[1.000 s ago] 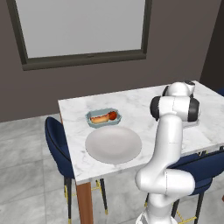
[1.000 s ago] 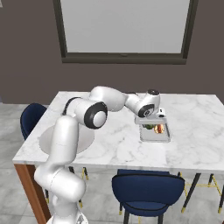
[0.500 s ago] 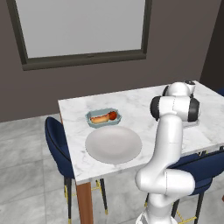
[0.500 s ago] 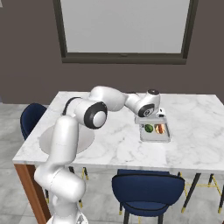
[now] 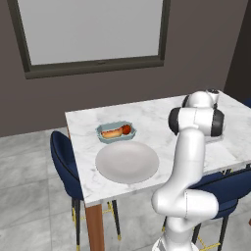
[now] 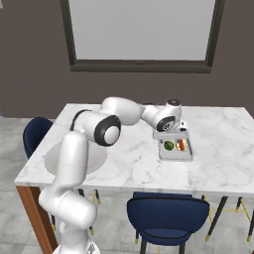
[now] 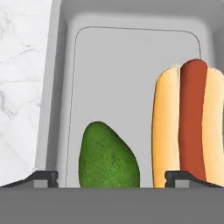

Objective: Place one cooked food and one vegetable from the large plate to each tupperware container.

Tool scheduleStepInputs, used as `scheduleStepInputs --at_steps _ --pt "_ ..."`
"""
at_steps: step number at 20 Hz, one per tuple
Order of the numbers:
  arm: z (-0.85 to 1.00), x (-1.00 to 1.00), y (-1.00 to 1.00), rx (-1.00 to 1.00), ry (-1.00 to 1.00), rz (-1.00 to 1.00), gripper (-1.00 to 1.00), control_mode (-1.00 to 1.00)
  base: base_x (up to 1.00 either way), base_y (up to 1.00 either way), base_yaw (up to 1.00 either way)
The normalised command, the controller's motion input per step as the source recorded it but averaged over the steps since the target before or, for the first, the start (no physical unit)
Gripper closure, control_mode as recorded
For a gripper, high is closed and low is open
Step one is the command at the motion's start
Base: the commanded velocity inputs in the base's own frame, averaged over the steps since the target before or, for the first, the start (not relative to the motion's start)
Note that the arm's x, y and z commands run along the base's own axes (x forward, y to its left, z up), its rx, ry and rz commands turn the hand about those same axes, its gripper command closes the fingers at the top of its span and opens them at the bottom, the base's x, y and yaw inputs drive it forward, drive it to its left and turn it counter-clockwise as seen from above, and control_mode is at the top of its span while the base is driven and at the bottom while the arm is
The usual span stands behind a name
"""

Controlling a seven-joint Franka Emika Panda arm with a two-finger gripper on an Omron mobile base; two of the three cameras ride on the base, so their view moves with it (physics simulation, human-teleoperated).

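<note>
I am opening my gripper [image 7: 112, 178] wide, having just let the pebbly green avocado [image 7: 109, 157] down beside the glossy hot dog [image 7: 189, 127] in the smooth grey tub [image 6: 175, 150]; it seems settled. The large plate [image 5: 127, 162] is lying bare, the blue-green tub [image 5: 116, 132] already filled.

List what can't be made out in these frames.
- Avocado: lower end cut off by the hand view's bottom edge.
- Hot dog: lower end cut off likewise.
- Red item in blue-green tub: too small to name, left base view.
- Large plate: partly behind the arm, right base view.
</note>
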Motion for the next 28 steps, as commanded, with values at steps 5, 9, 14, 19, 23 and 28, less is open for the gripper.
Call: scheduleStepInputs --at_steps 5,9,14,19,23,28 --pt "0.64 -0.23 0.04 0.0 0.0 0.0 -1.0 -1.0 0.0 0.0 0.0" --pt "0.9 -0.6 0.56 0.0 0.0 0.0 -1.0 -1.0 0.0 0.0 0.0" --pt "0.8 -0.9 0.9 0.0 0.0 0.0 -1.0 -1.0 0.0 0.0 0.0" --pt "0.69 -0.95 1.0 0.0 -0.02 0.0 -1.0 -1.0 0.0 0.0 0.0" --pt "0.68 -0.99 0.87 0.0 -0.02 0.0 -1.0 -1.0 0.0 0.0 0.0" --pt "0.69 -1.0 0.74 0.0 -0.07 0.0 -1.0 -1.0 0.0 0.0 0.0"
